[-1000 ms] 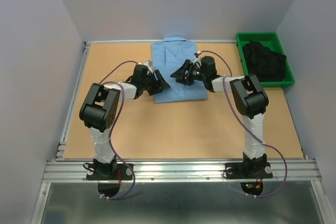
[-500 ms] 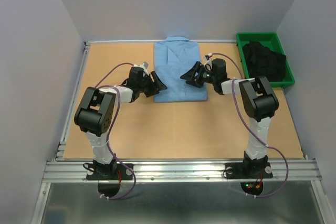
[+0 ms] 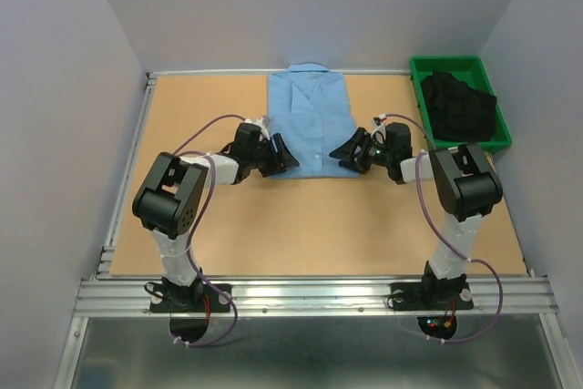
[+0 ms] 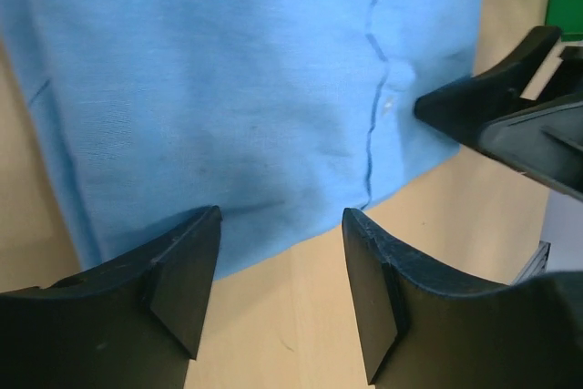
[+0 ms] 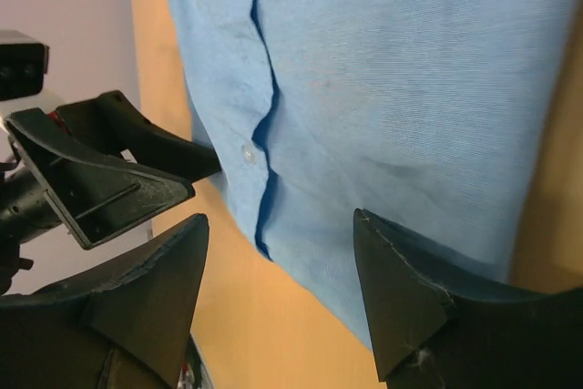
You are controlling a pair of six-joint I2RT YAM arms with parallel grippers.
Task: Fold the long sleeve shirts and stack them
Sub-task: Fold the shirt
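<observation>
A folded light blue thin-fabric dress shirt (image 3: 310, 120) lay at the tabletop's (image 3: 301, 225) far edge; left tool (image 3: 286, 158) and right tool (image 3: 345, 156) gaped open beside its near corners.

Robotics lab test cell. Plain pale walls (image 3: 310, 6) enclose three sides of a tan board tabletop (image 3: 310, 225), edged at the near side by a bare aluminium rail (image 3: 310, 296). Two robot arms (image 3: 168, 198) are bolted to that rail, trailing loose purple cables (image 3: 217, 118), with small indicator lights (image 3: 428, 322) at one base. A green plastic bin (image 3: 446, 61) sits in the far right corner.
</observation>
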